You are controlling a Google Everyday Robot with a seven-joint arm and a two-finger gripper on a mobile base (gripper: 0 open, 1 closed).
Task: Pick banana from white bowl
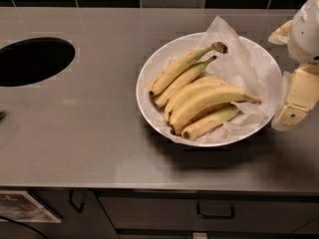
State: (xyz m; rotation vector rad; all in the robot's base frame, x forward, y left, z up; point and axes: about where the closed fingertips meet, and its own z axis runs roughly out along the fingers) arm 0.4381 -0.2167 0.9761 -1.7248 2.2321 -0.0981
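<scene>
Plainly in view at the right edge, above the counter [89, 128]: gripper [295, 108], spread open. Just to its left, white bowl [141, 86]; inside, bananas [204, 101] bunched on crinkled white paper [244, 63]. Far left, dark round hole [32, 61].

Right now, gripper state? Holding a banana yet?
Gripper: at the right edge beside the white bowl, apart from the bananas; open.
</scene>
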